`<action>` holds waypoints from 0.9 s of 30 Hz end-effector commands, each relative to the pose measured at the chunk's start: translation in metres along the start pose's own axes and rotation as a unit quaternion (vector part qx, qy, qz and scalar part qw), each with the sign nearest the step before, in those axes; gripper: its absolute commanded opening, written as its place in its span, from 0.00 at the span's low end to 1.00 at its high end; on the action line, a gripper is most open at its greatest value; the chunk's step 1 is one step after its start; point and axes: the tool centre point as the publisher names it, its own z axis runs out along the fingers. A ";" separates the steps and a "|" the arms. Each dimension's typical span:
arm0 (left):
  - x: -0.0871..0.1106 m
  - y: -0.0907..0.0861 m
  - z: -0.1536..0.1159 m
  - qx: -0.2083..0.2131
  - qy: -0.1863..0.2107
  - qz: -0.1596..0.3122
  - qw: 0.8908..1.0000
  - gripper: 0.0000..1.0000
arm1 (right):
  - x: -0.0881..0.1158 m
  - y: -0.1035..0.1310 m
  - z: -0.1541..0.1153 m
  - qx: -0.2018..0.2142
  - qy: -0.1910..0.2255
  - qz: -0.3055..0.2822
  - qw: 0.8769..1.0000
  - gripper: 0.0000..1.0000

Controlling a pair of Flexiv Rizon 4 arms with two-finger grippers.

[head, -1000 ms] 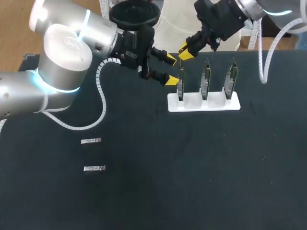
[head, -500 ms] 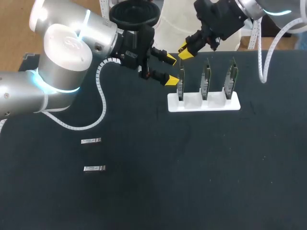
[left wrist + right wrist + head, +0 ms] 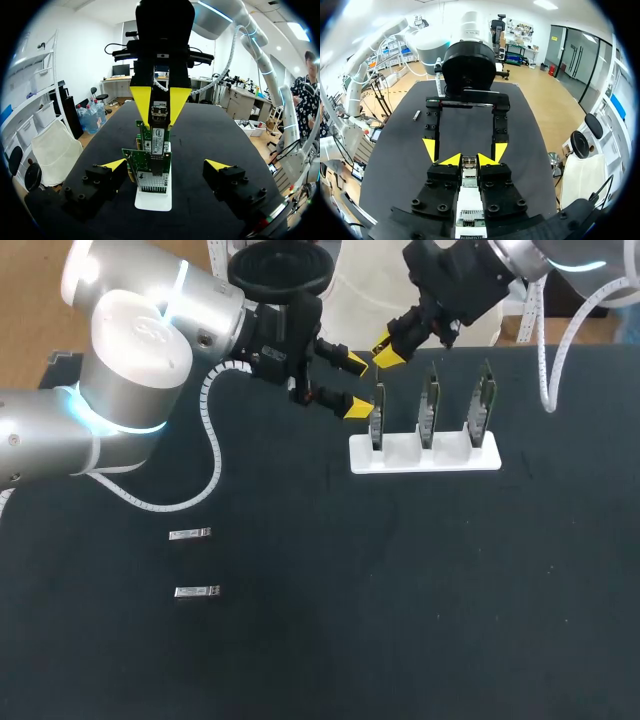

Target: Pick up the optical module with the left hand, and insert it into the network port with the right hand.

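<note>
Your right pincer (image 3: 386, 347) clamps the optical module (image 3: 159, 110) just above the end card (image 3: 377, 423); your left pincer (image 3: 356, 385) hangs released beside it.

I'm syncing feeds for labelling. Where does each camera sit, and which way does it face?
Head view: above and behind, looking down on the table; left tool and right tool show.
Left wrist view: on the left wrist, facing the network card ahead of its open tool; right tool beyond.
Right wrist view: on the right wrist, facing the left tool; its tool grips the optical module.
Shared: both wrist views show that module, from opposite sides.
</note>
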 end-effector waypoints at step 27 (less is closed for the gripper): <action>-0.001 0.001 0.001 0.001 0.003 -0.001 1.000 1.00 | 0.000 -0.005 -0.015 -0.015 -0.054 0.038 0.998 1.00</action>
